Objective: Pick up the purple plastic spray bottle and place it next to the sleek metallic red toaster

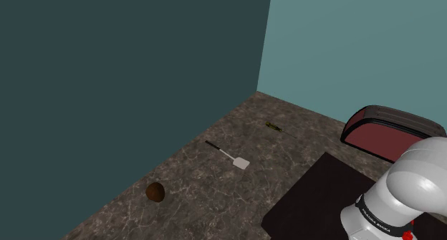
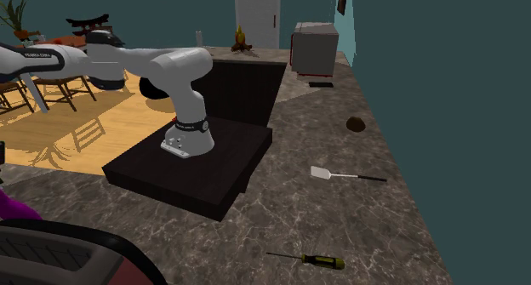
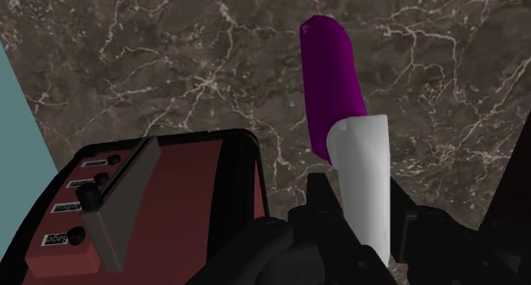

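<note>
A dark marbled counter is being seen beyond the fingers. A red toaster is being seen on it, just beside the gripper. A purple spray bottle is being squeezed by its white top between the two fingers. Its purple end is sticking out past the fingertips, near the toaster.

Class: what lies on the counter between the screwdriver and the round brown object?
The spatula lies between screwdriver and brown object, in the shoulder view.
</note>
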